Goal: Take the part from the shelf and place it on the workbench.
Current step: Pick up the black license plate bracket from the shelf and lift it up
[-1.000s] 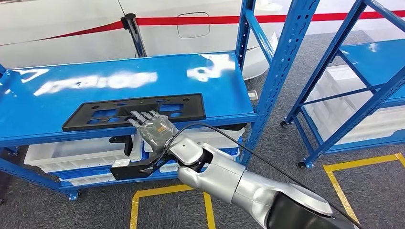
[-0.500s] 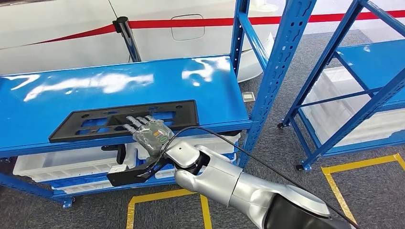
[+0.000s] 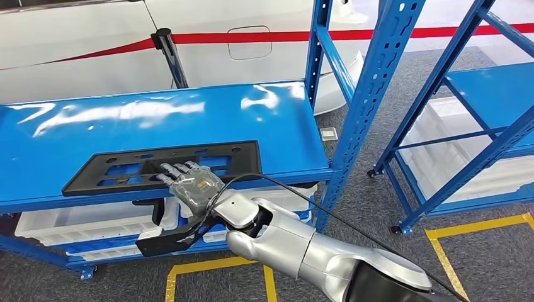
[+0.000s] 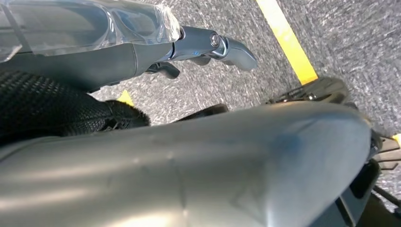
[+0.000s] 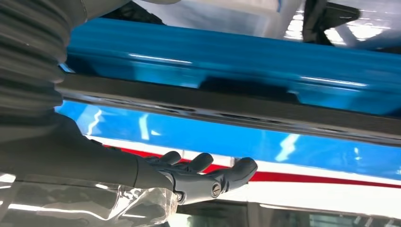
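One flat black part [image 3: 165, 165] lies along the front edge of the blue shelf [image 3: 264, 119], left of centre in the head view. The right hand [image 3: 191, 184] hovers just over that edge, fingers [image 3: 171, 170] extended above the part, released and holding nothing. Risk, as I judge it: the plate is thin and wide, so a one-sided lift could tilt it off the shelf. The left hand [image 4: 208, 45] is open, not clenched.

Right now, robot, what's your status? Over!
Right hand open, fingers flat over the black part. Part flat on blue shelf, not gripped. Left hand hanging empty. Nothing blocking.
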